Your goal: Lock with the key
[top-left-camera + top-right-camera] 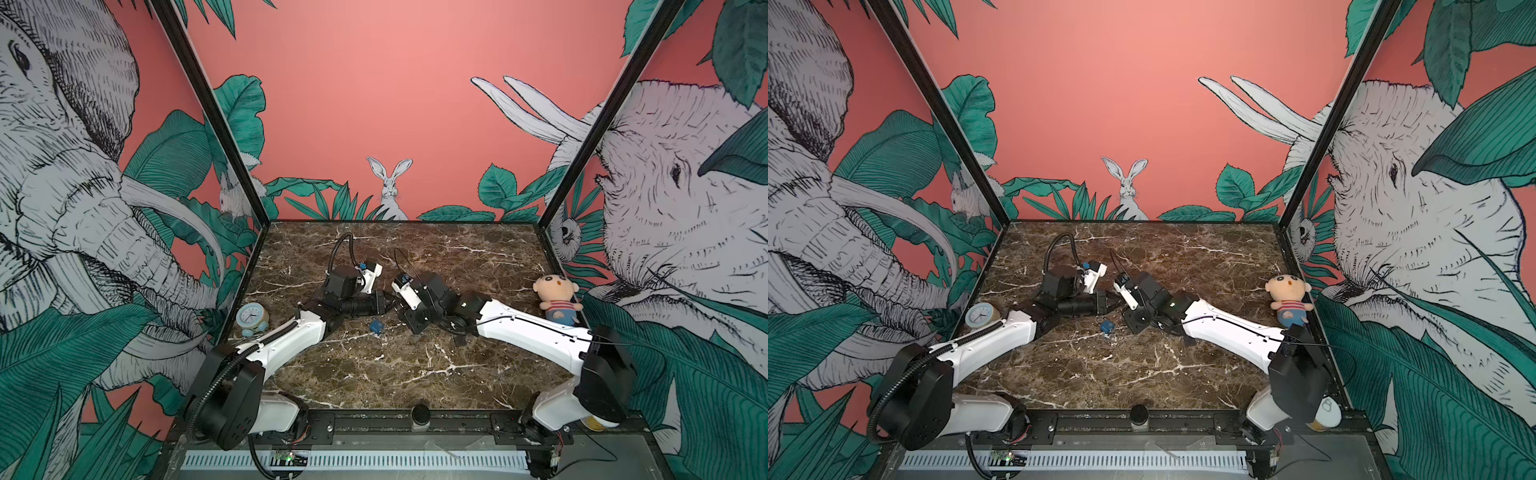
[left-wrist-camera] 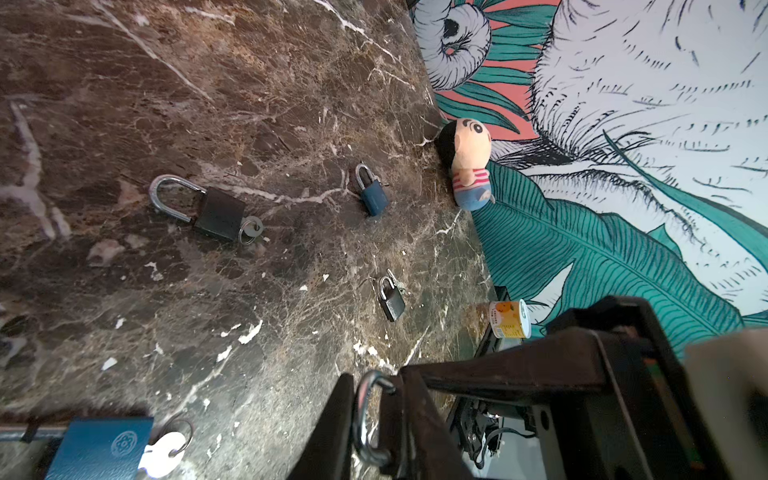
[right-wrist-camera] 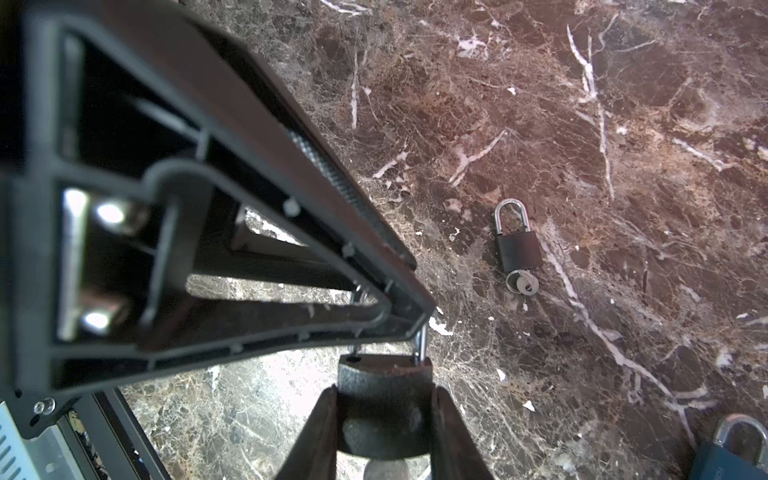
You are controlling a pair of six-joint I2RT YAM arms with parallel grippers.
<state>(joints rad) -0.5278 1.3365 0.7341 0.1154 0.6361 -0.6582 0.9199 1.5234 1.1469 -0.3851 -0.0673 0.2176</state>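
Where the two arms meet over the middle of the table (image 1: 374, 374), both come in from the front corners. The left arm (image 1: 291, 336) and the right arm (image 1: 536, 332) slope inward, with wrists bent so that the grippers face each other well above the marble.

The right gripper (image 3: 382, 419) clamps the padlock (image 3: 382, 382) by its dark body, with a finger (image 3: 316, 432) on each side. The shackle (image 2: 360, 415) points into the left gripper (image 2: 370, 419), whose fingers (image 2: 332, 432) stand narrow with the loop between them, lying against it. In the right wrist view one shackle leg runs into the body, but the other leg's seat is too shadowed to judge. Whether a key sits in this padlock cannot be told.

More locks lie on the table. The left wrist view shows a black lock (image 2: 216, 212) with a key (image 2: 251, 228) at its base, a small blue lock (image 2: 372, 195) and a small black lock (image 2: 390, 301). A blue lock (image 2: 99, 446) with a pale key (image 2: 164, 451) lies close to the camera. In both top views the blue lock (image 1: 377, 326) (image 1: 1108, 326) lies just in front of the grippers.

A can (image 2: 509, 318) sits at the front right corner by the right arm's base, and what it holds does not show. A clock (image 1: 251, 318) stands at the left edge and a doll (image 1: 557, 297) at the right.
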